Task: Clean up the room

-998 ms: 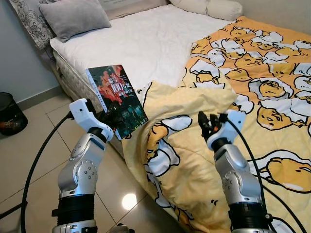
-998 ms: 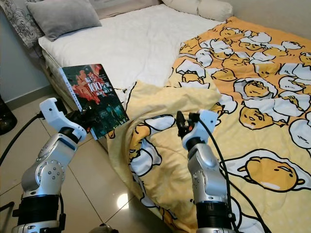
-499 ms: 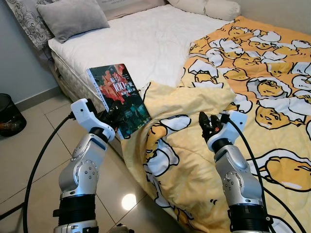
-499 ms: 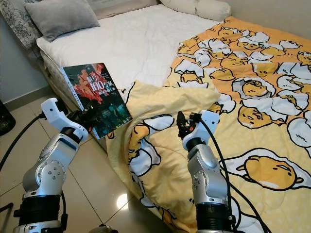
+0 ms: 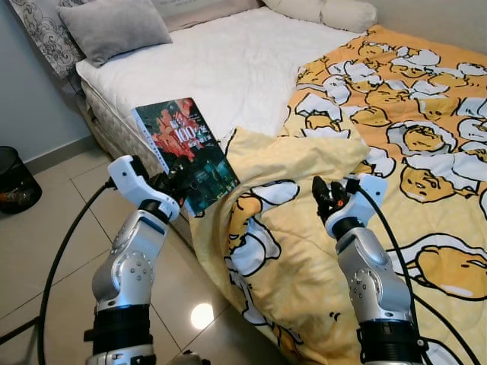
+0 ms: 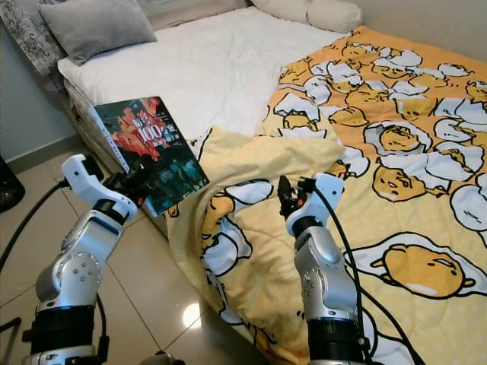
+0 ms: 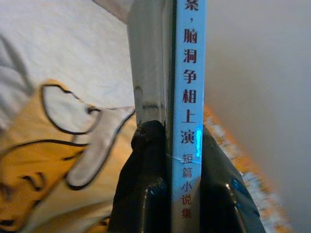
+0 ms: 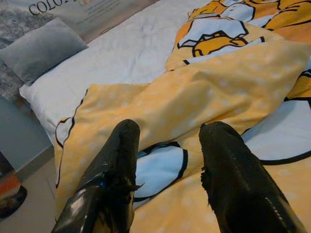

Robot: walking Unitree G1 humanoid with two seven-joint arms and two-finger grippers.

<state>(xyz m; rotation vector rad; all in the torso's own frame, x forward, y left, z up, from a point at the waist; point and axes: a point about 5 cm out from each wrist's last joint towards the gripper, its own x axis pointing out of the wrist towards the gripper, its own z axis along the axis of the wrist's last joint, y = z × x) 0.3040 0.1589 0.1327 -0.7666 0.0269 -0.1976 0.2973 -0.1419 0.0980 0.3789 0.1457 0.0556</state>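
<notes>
Beside the bed (image 5: 228,68), left gripper (image 5: 173,176) is clamping a book (image 5: 186,152), not yet put away; right gripper (image 5: 329,196) is hovering open w/ nothing over the rumpled blanket (image 5: 319,251).

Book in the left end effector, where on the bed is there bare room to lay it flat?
The white sheet is bare between the grey pillow and the yellow duvet. The duvet is bunched and hangs over the bed edge by the book, so that side is uneven. The left end effector holds the book.
</notes>
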